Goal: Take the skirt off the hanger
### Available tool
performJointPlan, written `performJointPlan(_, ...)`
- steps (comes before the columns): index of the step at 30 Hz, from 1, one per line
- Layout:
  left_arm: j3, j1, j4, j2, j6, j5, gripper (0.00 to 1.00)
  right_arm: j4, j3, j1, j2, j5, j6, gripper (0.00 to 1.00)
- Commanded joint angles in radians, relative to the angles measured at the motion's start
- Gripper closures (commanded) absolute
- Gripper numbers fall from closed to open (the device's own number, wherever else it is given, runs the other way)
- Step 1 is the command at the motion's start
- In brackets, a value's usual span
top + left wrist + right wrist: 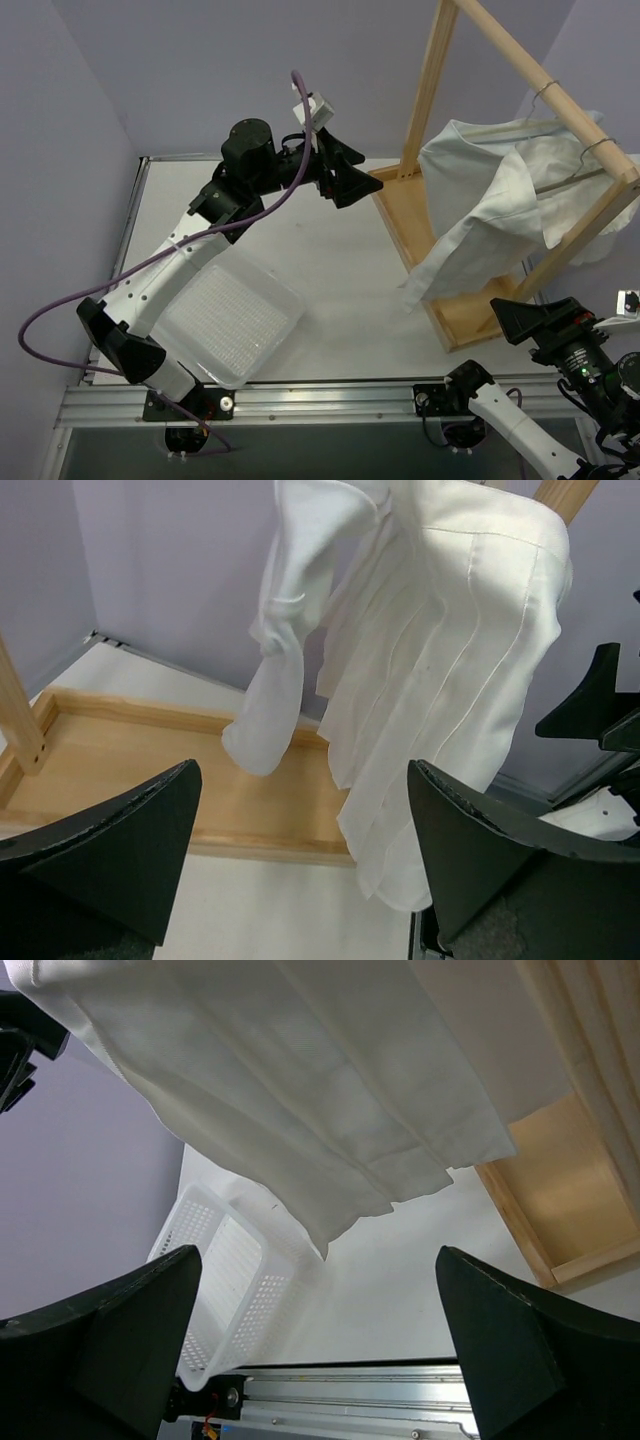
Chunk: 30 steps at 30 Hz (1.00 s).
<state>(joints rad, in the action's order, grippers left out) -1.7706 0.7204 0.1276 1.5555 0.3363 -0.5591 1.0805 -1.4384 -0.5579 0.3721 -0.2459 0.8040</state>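
Hides most of thin wire hanger under pleated white fabric skirt on wooden rack; shows both jaws apart, empty.

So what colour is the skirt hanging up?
The skirt is white, pleated; the left wrist view shows it best.

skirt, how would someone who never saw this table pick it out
Find the tall wooden rack standing on the right of the table. The skirt hangs from a wire hanger on its top rail. It is the only soft, pleated white cloth hanging; the other white thing, a rigid mesh basket, lies on the table at the left.
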Motion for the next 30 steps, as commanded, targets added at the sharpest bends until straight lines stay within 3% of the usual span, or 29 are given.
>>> performJointPlan(1, -0.056, 0.037, -0.178, 0.052, 0.003, -0.021, 0.07, -0.039, -0.016, -0.005, 0.042, 0.020, 0.003, 0.00)
performJointPlan(8, -0.219, 0.108, -0.217, 0.230, 0.037, -0.018, 0.07, -0.028, -0.020, -0.004, 0.031, 0.022, 0.023, 0.00)
performJointPlan(19, -0.613, 0.140, -0.054, 0.477, 0.006, 0.024, 0.10, 0.036, -0.112, -0.004, 0.047, 0.005, 0.020, 0.00)
performJointPlan(23, -0.694, 0.145, -0.054, 0.546, 0.035, 0.019, 0.11, 0.047, -0.120, -0.004, 0.044, -0.006, 0.018, 0.00)
performJointPlan(27, -0.757, 0.155, -0.030, 0.595, 0.041, 0.021, 0.22, 0.045, -0.122, -0.005, 0.044, -0.007, 0.018, 0.00)
performJointPlan(30, -0.748, 0.162, -0.028, 0.604, 0.037, 0.018, 0.23, 0.036, -0.126, -0.005, 0.050, -0.007, 0.017, 0.00)
